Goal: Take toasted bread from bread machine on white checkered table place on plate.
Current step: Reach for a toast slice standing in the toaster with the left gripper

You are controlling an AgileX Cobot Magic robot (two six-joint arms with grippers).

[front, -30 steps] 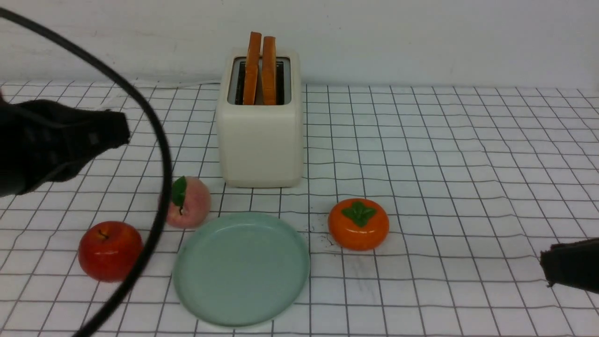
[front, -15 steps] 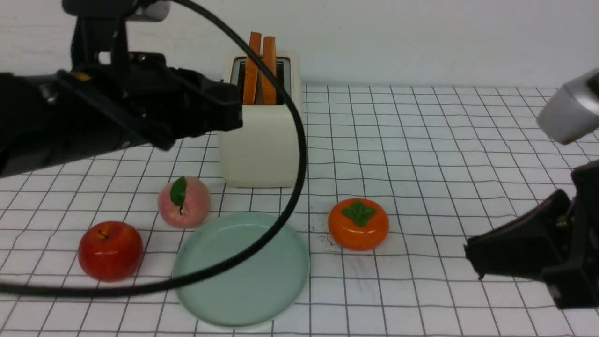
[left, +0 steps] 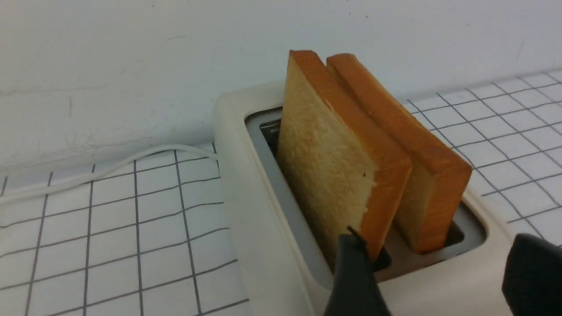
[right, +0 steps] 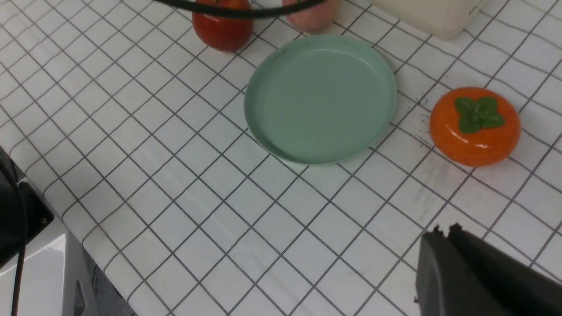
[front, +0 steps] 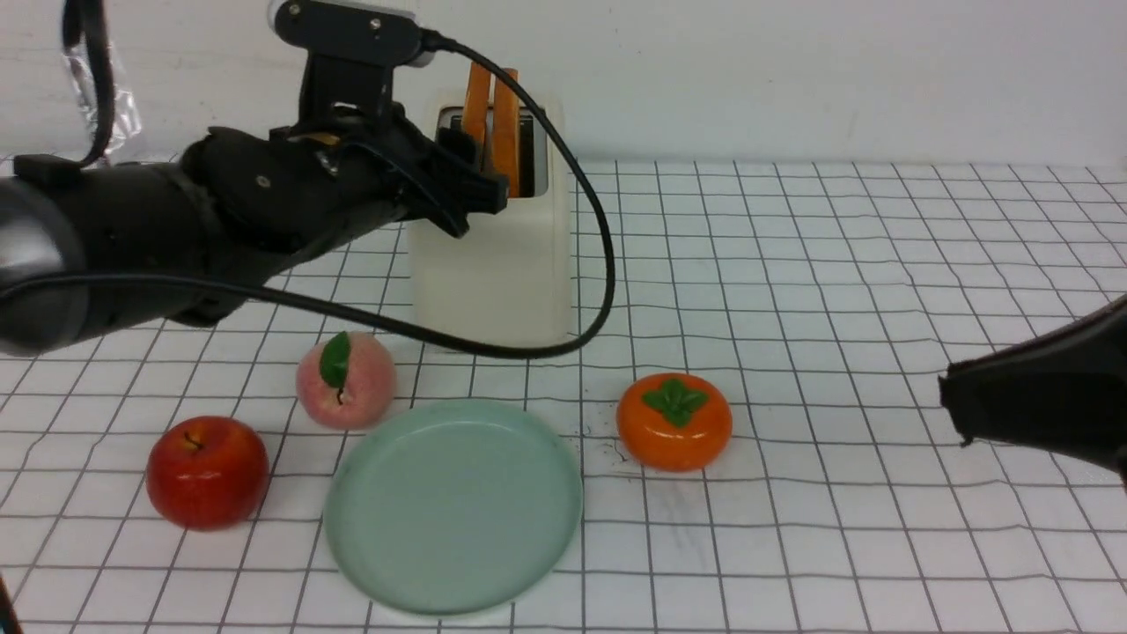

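Observation:
Two slices of toasted bread [front: 505,114] stand upright in the slots of the cream bread machine [front: 493,273] at the back of the white checkered table [front: 836,264]. In the left wrist view the nearer slice [left: 327,162] and the farther one [left: 421,149] rise well above the grey top. My left gripper [front: 475,167] hovers at the toaster's front top edge. It is open [left: 439,239], its fingers straddling the slices' near ends without touching them. The mint-green plate [front: 453,506] lies bare in front of the toaster. My right gripper [front: 955,409] hangs shut and holds nothing at the right.
An orange persimmon [front: 674,421] sits right of the plate, a pink peach [front: 345,380] and a red apple [front: 207,471] to its left. The left arm's black cable [front: 607,264] loops in front of the toaster. A white power cord [left: 109,169] trails behind it.
My left arm swung in from the left to the toaster's top and its jaws opened wide. The right arm came in from the lower right, then drew back slightly.

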